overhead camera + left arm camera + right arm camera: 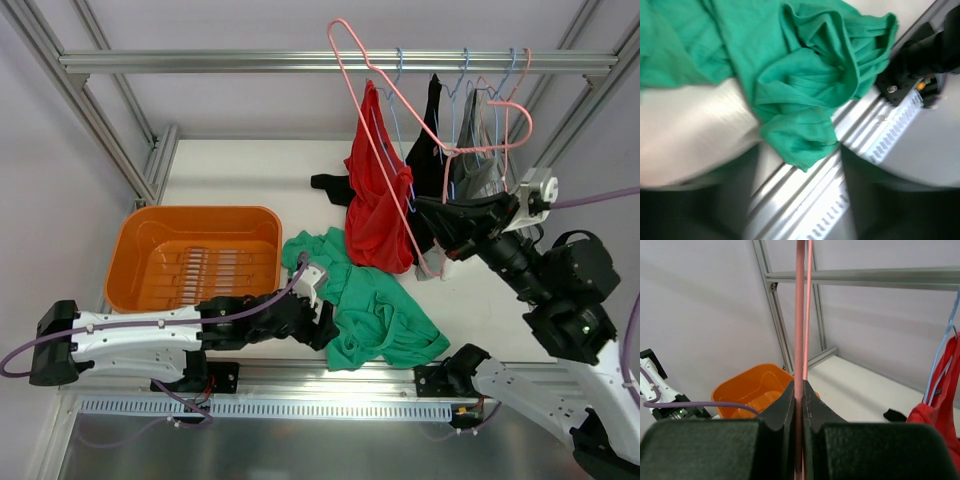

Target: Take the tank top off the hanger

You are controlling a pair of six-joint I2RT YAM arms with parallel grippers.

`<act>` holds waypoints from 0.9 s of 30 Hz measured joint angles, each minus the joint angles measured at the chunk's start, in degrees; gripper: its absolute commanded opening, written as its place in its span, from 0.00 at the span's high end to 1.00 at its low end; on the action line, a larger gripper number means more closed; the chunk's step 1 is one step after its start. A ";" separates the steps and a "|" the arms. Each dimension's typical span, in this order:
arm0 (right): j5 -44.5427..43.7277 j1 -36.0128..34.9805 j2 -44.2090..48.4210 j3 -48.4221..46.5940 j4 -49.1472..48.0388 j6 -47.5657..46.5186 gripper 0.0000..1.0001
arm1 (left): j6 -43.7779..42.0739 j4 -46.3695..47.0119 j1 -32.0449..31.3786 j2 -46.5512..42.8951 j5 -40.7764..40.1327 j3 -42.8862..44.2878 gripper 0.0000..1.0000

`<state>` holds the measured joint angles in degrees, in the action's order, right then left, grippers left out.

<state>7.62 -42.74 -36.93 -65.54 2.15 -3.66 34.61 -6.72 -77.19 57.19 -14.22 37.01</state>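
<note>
The green tank top [375, 300] lies crumpled on the table near its front edge, off any hanger. It also fills the top of the left wrist view [805, 75]. My left gripper [325, 325] sits at the cloth's left edge. In its blurred wrist view the left gripper [800, 200] is open, and a corner of the cloth lies just ahead of the jaws. My right gripper [425, 208] is shut on the wire of a bare pink hanger [400, 98], held tilted in front of the rail. The right wrist view shows the right gripper [799, 395] pinching the hanger wire [800, 315].
An orange basket [200, 212] stands at the left of the table and also shows in the right wrist view [740, 390]. A red garment [378, 215] and black garments [430, 150] hang on hangers from the rail [300, 62]. A black scrap [330, 183] lies on the table.
</note>
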 measured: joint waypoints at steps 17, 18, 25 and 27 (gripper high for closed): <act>-19.69 -3.96 -26.16 -28.33 49.24 5.95 1.00 | -4.52 -26.43 0.00 -13.60 -16.98 30.95 0.01; -21.00 -3.98 -30.08 -31.80 49.59 5.68 1.00 | -4.63 -27.15 0.00 -13.81 -17.46 31.02 0.01; -27.76 -3.67 -52.81 -56.94 50.53 2.51 1.00 | -5.25 -31.01 0.00 -13.84 -17.75 28.59 0.01; -28.17 -2.89 -57.75 -62.77 50.36 1.73 1.00 | -5.22 -31.78 0.00 -14.12 -17.33 27.43 0.01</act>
<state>-20.56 -45.63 -94.67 -128.31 52.51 -1.93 29.39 -38.50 -77.19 43.07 -31.55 64.45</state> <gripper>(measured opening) 0.046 0.987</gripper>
